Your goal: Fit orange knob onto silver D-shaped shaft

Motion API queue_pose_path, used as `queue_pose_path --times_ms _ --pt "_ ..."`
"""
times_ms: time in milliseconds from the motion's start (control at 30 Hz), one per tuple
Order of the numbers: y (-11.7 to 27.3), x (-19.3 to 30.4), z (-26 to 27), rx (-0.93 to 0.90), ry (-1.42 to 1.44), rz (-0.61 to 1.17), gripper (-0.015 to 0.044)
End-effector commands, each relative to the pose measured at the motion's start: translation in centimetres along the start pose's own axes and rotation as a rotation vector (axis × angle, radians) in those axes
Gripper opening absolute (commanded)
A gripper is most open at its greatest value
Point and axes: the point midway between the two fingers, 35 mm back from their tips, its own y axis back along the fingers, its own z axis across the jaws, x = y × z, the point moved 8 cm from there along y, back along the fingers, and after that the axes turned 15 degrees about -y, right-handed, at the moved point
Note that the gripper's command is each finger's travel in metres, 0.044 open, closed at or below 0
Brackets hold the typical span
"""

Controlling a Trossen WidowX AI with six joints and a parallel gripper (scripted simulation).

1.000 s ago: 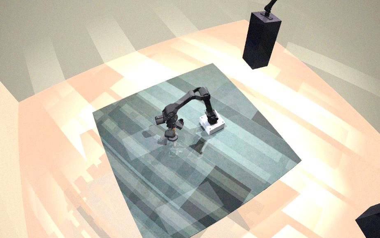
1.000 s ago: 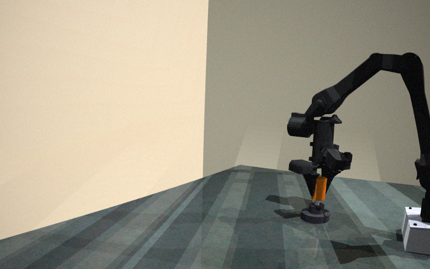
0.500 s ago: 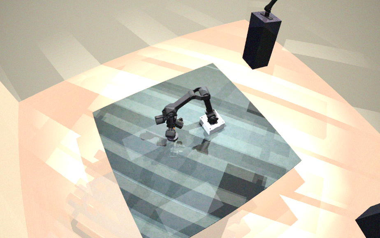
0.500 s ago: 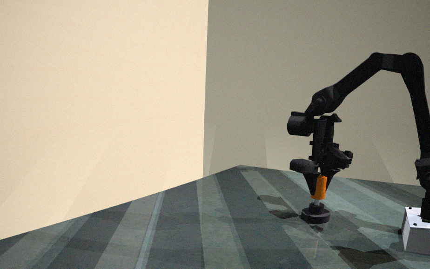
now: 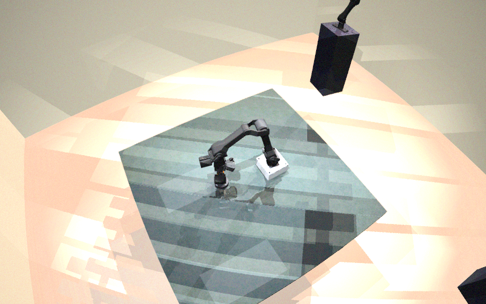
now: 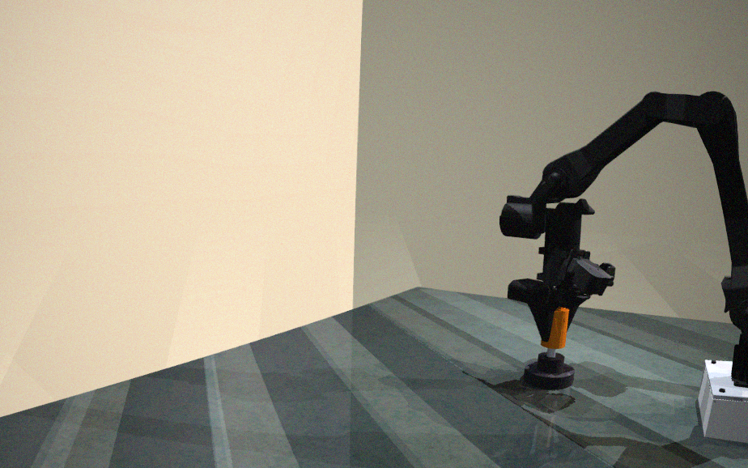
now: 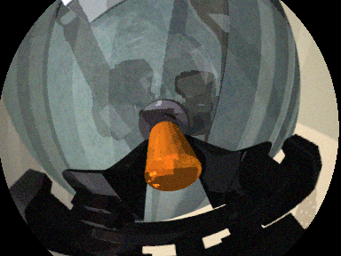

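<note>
The orange knob (image 6: 558,329) (image 7: 172,153) is upright between the two black fingers of my gripper (image 6: 555,334) (image 7: 166,140), which is shut on it. The silver shaft (image 6: 551,353) shows as a short length between the knob's lower end and the pedestal. The dark round pedestal (image 6: 549,377) (image 7: 148,121) stands on the table directly below, with a narrower collar on top. The knob's bottom is above the collar, not touching it. The hole and both flat sides are hidden. In the top view the arm covers most of the knob, with the pedestal (image 5: 221,185) just under it.
The arm's white base box (image 5: 270,172) (image 6: 725,416) stands on the striped grey-green table (image 5: 214,257) (image 6: 308,436), to the right of the pedestal. A tall dark block (image 5: 333,60) with another black arm stands beyond the table. Another dark block (image 5: 476,288) is at the lower right.
</note>
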Motion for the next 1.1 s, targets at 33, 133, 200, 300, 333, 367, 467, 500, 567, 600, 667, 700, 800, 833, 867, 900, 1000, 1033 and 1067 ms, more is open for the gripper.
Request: queue_pose_path --times_ms 33,133,200,300,333,367,467,500,567,600,667,700,800,833,867,900,1000,1033,1067 --pt "-0.14 0.02 -0.01 0.000 0.007 0.000 0.0000" --pt "-0.19 0.02 -0.01 0.000 0.007 0.000 0.0000" --pt "-0.11 0.02 -0.01 0.000 0.007 0.000 0.0000" --pt "-0.15 0.02 0.00 0.000 0.007 0.000 0.0000" --pt "-0.15 0.02 0.00 0.000 0.007 0.000 0.0000" --pt "-0.15 0.02 0.00 0.000 0.007 0.000 0.0000" --pt "-0.15 0.02 0.00 0.000 0.007 0.000 0.0000" --pt "-0.15 0.02 0.00 0.000 0.007 0.000 0.0000" --pt "-0.19 0.01 0.01 0.000 0.007 0.000 0.0000" --pt "-0.19 0.01 0.01 0.000 0.007 0.000 0.0000" --pt "-0.19 0.01 0.01 0.000 0.007 0.000 0.0000" --pt "-0.23 0.00 0.02 0.000 0.007 0.000 0.0000" --pt "0.17 0.00 0.02 0.000 0.007 0.000 0.0000" --pt "0.23 0.01 0.01 0.000 0.007 0.000 0.0000" --pt "0.30 0.02 0.00 0.000 0.007 0.000 0.0000" --pt "0.35 0.04 -0.01 0.000 0.007 0.000 0.0000" --pt "0.36 0.05 -0.02 0.000 -0.047 0.000 0.0000" --pt "0.36 0.06 -0.03 0.000 -0.080 0.000 0.0000" --pt "0.35 0.06 -0.03 0.000 -0.122 0.000 0.0000"
